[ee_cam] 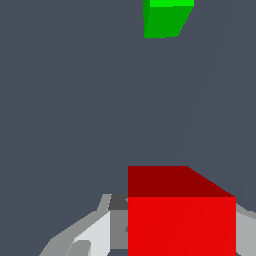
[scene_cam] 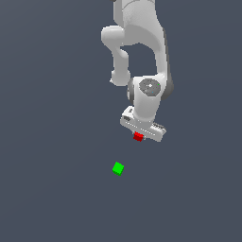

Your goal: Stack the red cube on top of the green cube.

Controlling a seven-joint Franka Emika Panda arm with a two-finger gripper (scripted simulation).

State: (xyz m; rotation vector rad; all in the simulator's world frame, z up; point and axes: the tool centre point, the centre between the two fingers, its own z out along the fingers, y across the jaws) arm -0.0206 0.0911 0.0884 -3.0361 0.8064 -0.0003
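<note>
The red cube [scene_cam: 138, 137] sits between the fingers of my white gripper [scene_cam: 139, 135], right under the hand. In the wrist view the red cube [ee_cam: 181, 215] fills the space between the two grey-white fingers [ee_cam: 95, 232], which press against its sides. The gripper is shut on it. The green cube [scene_cam: 118, 168] rests on the dark grey floor, apart from the gripper, toward the exterior view's lower left of it. In the wrist view the green cube [ee_cam: 165, 19] shows at the frame's edge, partly cut off.
The dark grey floor [scene_cam: 52, 142] is flat and featureless. The white arm [scene_cam: 142, 42] rises behind the gripper at the exterior view's upper middle.
</note>
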